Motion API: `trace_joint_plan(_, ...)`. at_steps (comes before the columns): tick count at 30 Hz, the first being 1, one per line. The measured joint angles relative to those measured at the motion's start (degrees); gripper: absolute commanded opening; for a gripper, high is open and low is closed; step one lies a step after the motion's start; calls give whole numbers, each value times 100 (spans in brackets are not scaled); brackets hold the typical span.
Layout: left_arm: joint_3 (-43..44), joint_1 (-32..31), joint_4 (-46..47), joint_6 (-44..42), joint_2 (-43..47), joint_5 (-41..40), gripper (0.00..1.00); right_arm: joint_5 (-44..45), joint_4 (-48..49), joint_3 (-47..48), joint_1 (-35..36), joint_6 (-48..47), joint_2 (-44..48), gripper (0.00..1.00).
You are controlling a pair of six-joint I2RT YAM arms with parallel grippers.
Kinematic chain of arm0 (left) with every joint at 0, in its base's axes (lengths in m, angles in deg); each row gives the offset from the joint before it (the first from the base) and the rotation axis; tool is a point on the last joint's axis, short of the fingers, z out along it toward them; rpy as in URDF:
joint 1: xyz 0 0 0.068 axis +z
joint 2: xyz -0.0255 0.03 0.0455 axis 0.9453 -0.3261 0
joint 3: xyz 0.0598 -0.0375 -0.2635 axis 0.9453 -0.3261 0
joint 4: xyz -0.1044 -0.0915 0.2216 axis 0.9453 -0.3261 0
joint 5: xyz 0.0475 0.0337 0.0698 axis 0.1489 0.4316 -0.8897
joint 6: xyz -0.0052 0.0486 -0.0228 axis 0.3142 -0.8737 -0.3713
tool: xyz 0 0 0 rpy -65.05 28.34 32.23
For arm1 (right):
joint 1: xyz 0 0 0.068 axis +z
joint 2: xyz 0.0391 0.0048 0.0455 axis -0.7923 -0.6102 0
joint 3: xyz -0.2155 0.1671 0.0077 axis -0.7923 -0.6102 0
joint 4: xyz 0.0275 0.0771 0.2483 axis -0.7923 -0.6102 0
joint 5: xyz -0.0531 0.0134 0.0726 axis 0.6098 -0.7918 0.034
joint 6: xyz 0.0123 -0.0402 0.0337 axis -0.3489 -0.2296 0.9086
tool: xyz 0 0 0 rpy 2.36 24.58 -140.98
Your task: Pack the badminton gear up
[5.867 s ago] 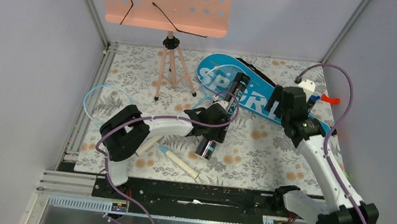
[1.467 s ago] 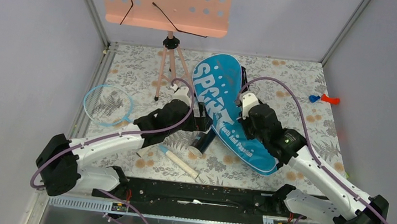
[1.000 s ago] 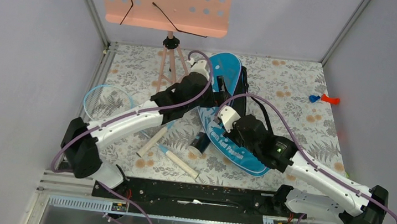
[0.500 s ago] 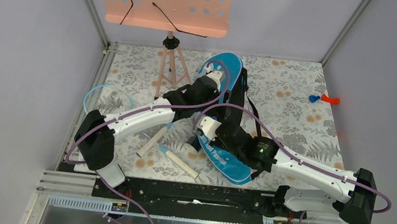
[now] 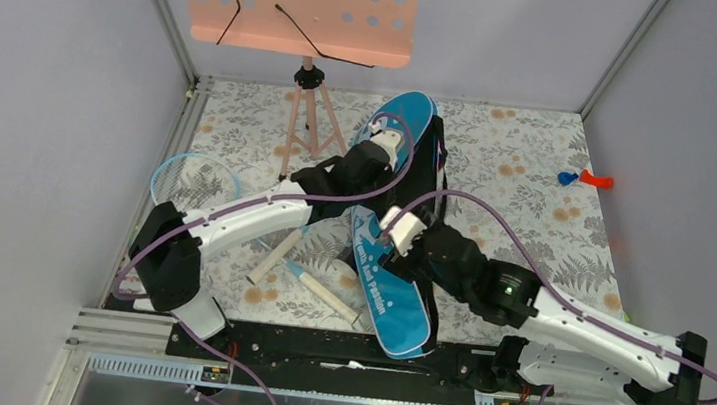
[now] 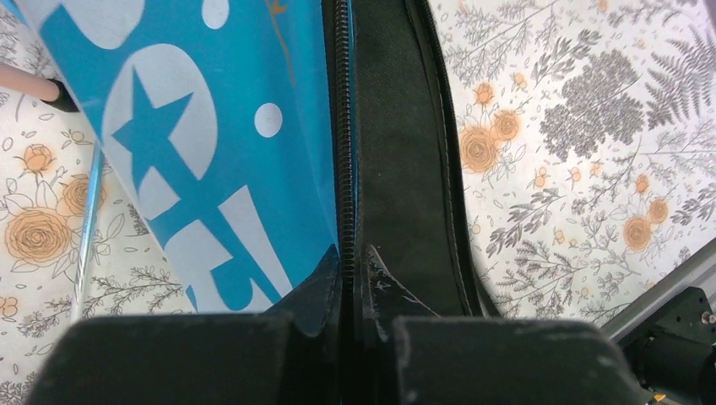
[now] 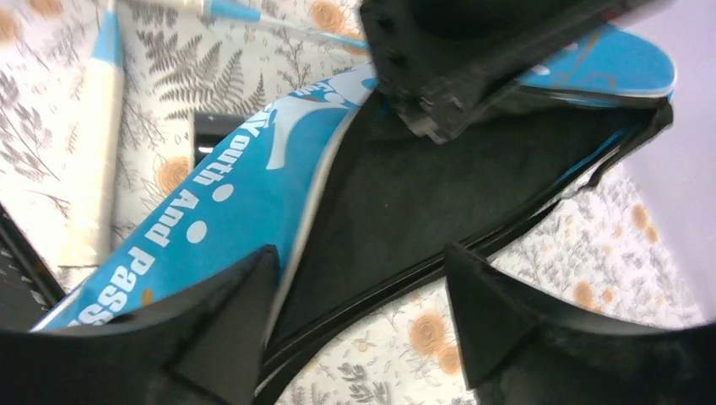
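The blue racket bag lies lengthwise down the middle of the table, its black inside showing beside the blue flap. My left gripper is near the bag's far end. In the left wrist view it is shut on the bag's zipper edge. My right gripper hovers open over the bag's middle, its fingers astride the black edge without pinching it. One light-blue racket lies at the left, and a second racket's pale handle near the front. The black tube peeks from under the bag.
A peach perforated music stand on a tripod stands at the back left, close to my left arm. A small red and blue object lies at the right. A black rail borders the near edge.
My left gripper has shut on the bag's zipper edge. My right gripper has let go and opened. The bag's near end has swung towards the front rail.
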State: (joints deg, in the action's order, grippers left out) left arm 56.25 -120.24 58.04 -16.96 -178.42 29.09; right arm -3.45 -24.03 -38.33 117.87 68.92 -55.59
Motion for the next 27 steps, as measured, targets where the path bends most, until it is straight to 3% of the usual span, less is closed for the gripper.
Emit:
trace_joint_plan(2, -197, 4, 173, -2, 173, -20, 0, 20, 219, -153, 4, 197, 385, 99)
trace_joint_plan(11, -1539, 20, 1320, 4, 1419, -48, 0, 1128, 1021, -809, -9, 1661, 2079, 100)
trace_joint_plan(15, -1961, 20, 1779, 7, 1808, -22, 0, 1545, 997, -726, -197, 2149, 1934, 100)
trace_joint_plan(21, -2210, 20, 2114, 101, 2020, 4, 0, 1261, 824, -481, -1047, 2706, 894, 99)
trace_joint_plan(24, -2374, 20, 2308, 201, 2079, 13, 0, 1235, 837, -417, -1259, 2938, 234, 90)
trace_joint_plan(25, -2444, 20, 2398, 258, 2083, 24, 0, 1235, 837, -358, -1298, 3029, -24, 81)
trace_joint_plan(27, -2518, 20, 2481, 332, 2092, 31, 0, 1241, 835, -190, -1342, 3193, -511, 50)
